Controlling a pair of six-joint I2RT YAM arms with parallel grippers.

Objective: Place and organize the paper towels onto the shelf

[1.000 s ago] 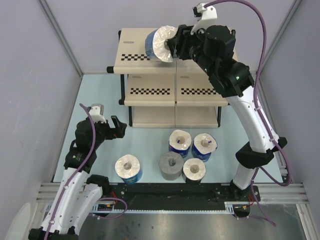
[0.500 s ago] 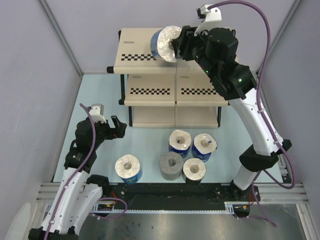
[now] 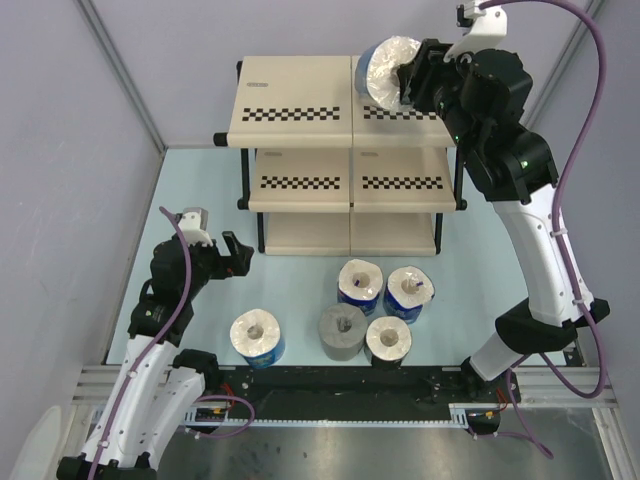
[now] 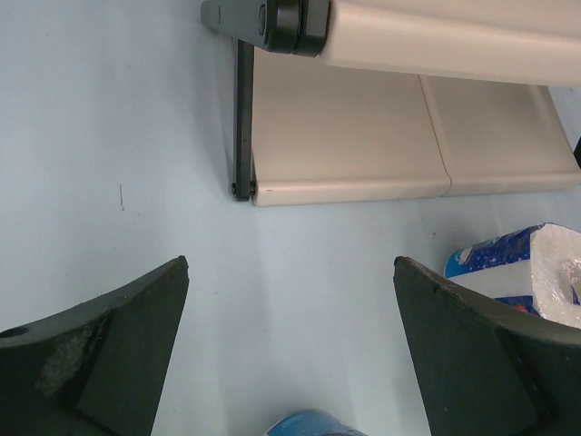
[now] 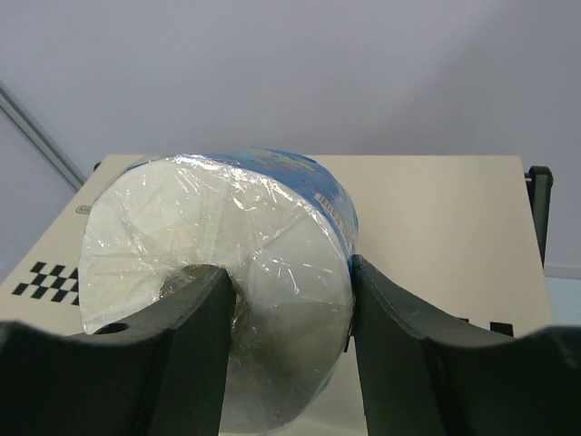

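My right gripper (image 3: 408,76) is shut on a white paper towel roll in a blue wrapper (image 3: 386,68), one finger in its core and one on its outer wall (image 5: 289,263). It holds the roll (image 5: 227,245) on its side above the right half of the shelf's top board (image 3: 290,95). The cream board (image 5: 436,218) lies just beyond the roll. Two blue-wrapped rolls (image 3: 360,283) (image 3: 408,291), a grey roll (image 3: 342,330), a dark-wrapped roll (image 3: 388,340) and another blue-wrapped roll (image 3: 258,336) stand on the floor. My left gripper (image 3: 228,258) is open and empty (image 4: 290,261).
The shelf's lowest board (image 4: 363,136) and a black frame leg (image 4: 243,118) lie ahead of the left gripper. A blue-wrapped roll (image 4: 536,272) sits to its right and another (image 4: 313,425) just below it. Grey walls close in both sides.
My right arm has carried the roll to the right, from over the top board's middle to over its right half. The left arm and the floor rolls have not moved.
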